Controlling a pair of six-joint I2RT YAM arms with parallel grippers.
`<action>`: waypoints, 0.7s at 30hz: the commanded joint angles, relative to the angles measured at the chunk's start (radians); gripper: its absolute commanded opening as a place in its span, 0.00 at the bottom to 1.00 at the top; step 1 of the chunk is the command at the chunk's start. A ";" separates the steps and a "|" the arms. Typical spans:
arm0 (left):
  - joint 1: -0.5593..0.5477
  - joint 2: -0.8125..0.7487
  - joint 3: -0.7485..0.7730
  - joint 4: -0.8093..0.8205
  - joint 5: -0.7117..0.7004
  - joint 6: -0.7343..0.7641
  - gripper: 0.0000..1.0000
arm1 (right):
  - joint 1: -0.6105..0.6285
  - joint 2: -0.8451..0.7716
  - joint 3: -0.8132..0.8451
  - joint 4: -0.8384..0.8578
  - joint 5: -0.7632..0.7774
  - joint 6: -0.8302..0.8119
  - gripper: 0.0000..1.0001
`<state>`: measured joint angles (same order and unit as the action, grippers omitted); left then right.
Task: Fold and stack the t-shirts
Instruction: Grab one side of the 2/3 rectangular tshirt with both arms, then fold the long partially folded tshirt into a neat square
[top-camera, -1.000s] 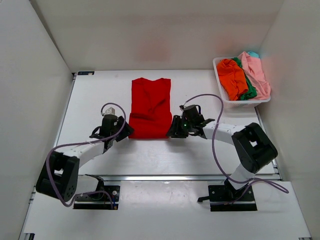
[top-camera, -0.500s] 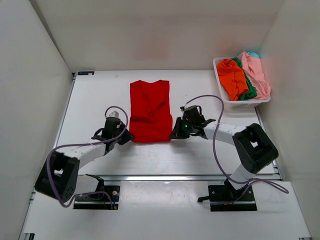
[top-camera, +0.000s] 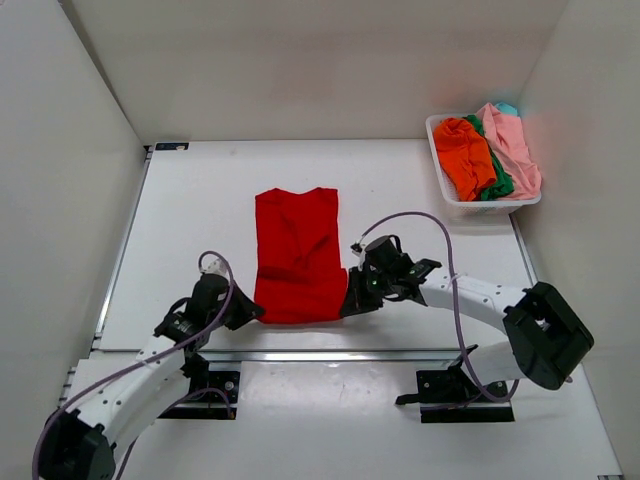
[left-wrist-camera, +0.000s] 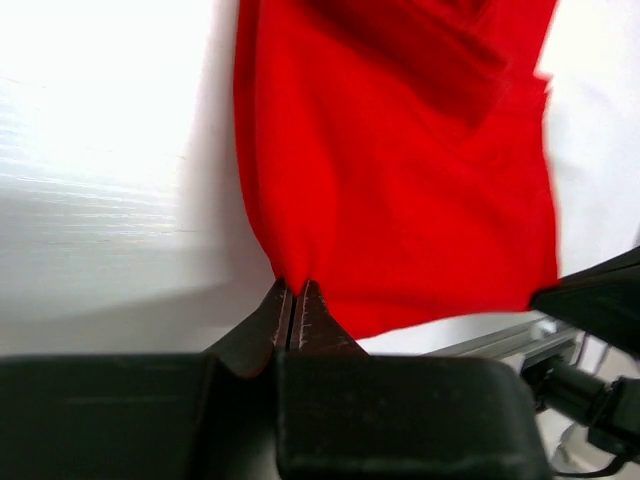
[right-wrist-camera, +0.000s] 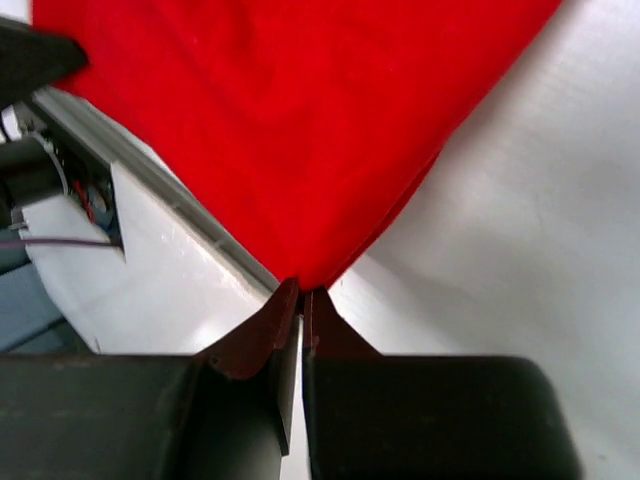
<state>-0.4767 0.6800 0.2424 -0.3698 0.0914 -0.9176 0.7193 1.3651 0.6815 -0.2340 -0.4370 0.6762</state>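
A bright red cloth t-shirt (top-camera: 296, 255) is spread flat on the white table (top-camera: 190, 210) at the centre of the top view. Its lower left corner is clamped in the left gripper (left-wrist-camera: 295, 300), and its lower right corner in the right gripper (right-wrist-camera: 302, 300). A heap of orange, green and pale pink cloth shirts (top-camera: 490, 150) is held in the white plastic basket (top-camera: 480, 208) at the upper right.

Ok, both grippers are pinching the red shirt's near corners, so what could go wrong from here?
1. The grips are thin: the left gripper and the right gripper each pinch only the very corner of the red t-shirt. An uneven tug could slip one corner free and skew the cloth.
2. The hem lies close to the table's near edge. Pulling it nearer could drag it off.
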 joint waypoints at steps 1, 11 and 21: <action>0.052 -0.059 0.041 -0.089 0.008 -0.020 0.00 | -0.026 -0.043 0.044 -0.062 -0.063 -0.045 0.00; 0.219 0.352 0.382 0.120 0.077 0.079 0.00 | -0.266 0.256 0.513 -0.200 -0.207 -0.250 0.00; 0.357 1.062 0.998 0.276 0.036 0.117 0.26 | -0.451 0.954 1.511 -0.428 -0.233 -0.328 0.05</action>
<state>-0.1547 1.6238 1.1019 -0.1635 0.1612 -0.8169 0.3187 2.1868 1.9892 -0.5621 -0.6559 0.3798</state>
